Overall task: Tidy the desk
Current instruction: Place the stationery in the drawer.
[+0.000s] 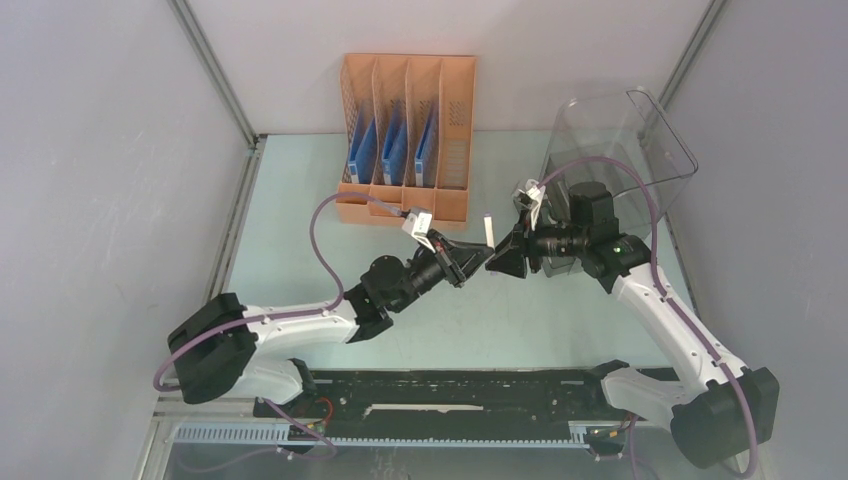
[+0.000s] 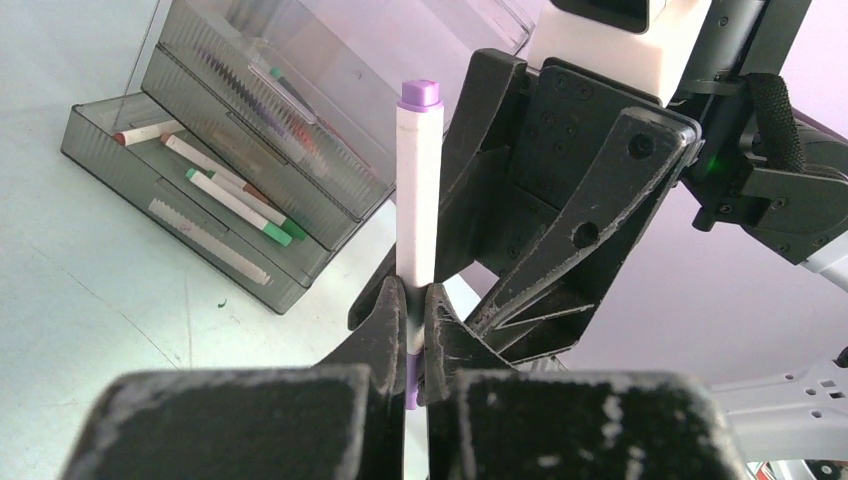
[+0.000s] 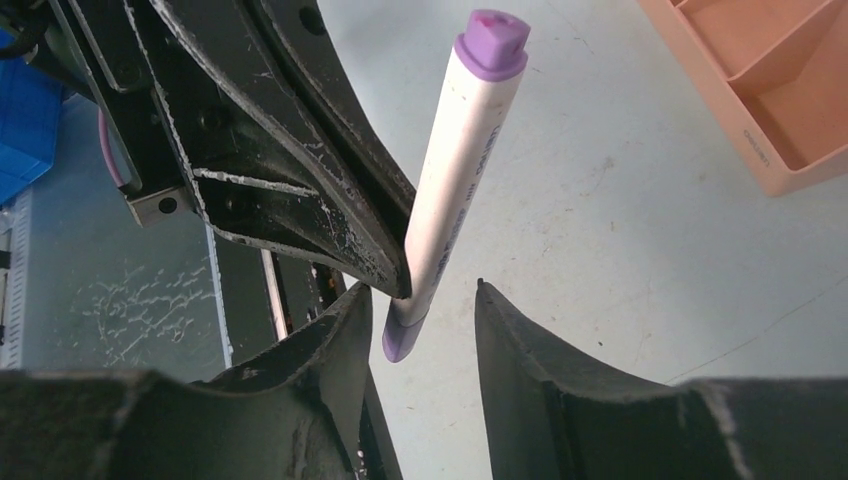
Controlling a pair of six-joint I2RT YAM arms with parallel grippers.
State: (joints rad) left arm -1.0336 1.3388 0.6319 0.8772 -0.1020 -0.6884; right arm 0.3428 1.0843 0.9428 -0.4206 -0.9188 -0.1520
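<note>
Purple-capped white marker (image 2: 419, 190) stands clamped in the left gripper (image 2: 409, 325) above the desk (image 1: 300, 200), seemingly for handover; the right gripper (image 3: 425, 320) brackets its end, jaws apart.

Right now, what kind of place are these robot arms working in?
Probably a practice office set up in a robot lab: a pale green desk boxed in by grey walls, an orange file rack holding blue folders, and a clear drawer bin with markers.

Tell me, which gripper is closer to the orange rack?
Left. The left gripper, shut on a marker, sits just in front of the rack, near its right end; the right gripper is farther right, by the clear bin.
</note>
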